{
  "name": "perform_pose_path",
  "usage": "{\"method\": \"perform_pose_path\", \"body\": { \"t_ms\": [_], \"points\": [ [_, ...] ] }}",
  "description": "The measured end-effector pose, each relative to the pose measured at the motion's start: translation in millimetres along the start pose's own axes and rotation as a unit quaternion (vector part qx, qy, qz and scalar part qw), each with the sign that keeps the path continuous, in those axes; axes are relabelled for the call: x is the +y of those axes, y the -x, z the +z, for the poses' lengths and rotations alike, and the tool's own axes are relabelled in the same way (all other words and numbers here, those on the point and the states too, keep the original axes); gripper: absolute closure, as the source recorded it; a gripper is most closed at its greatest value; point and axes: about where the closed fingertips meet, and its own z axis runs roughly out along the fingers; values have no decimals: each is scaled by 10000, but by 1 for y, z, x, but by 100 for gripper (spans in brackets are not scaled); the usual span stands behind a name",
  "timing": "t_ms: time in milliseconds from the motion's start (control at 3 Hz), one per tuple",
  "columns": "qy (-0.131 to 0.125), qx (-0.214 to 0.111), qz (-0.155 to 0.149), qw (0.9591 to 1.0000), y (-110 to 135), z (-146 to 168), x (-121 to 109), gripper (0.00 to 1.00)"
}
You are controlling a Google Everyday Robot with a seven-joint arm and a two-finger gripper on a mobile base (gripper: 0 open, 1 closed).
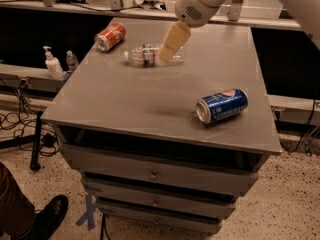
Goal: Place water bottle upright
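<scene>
The water bottle [147,55] lies on its side toward 11 o'clock on the cabinet top [125,99]. My gripper [171,45] hangs over the bottle's 3 o'clock end; I cannot tell whether the claw is apart or together. I'd come down square across the ribbed body, grip firmly, then tip it onto its base. The blue can [221,105] at 4 o'clock looks like Pepsi. The red can [110,36] at 10 o'clock is unreadable.

The white, rounded robot arm [210,1] reaches in from the upper right, its wrist housing bulky and smooth. Below it, the pale tan two-finger gripper [167,54] slants down and leftward in the upper middle of the view.
</scene>
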Motion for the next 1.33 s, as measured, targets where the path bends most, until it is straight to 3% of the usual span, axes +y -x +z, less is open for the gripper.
{"method": "perform_pose_path", "body": {
  "t_ms": [667, 1333],
  "points": [
    [6, 188, 244, 9995, 3, 87, -52, 0],
    [202, 360, 109, 9991, 21, 145, -74, 0]
  ]
}}
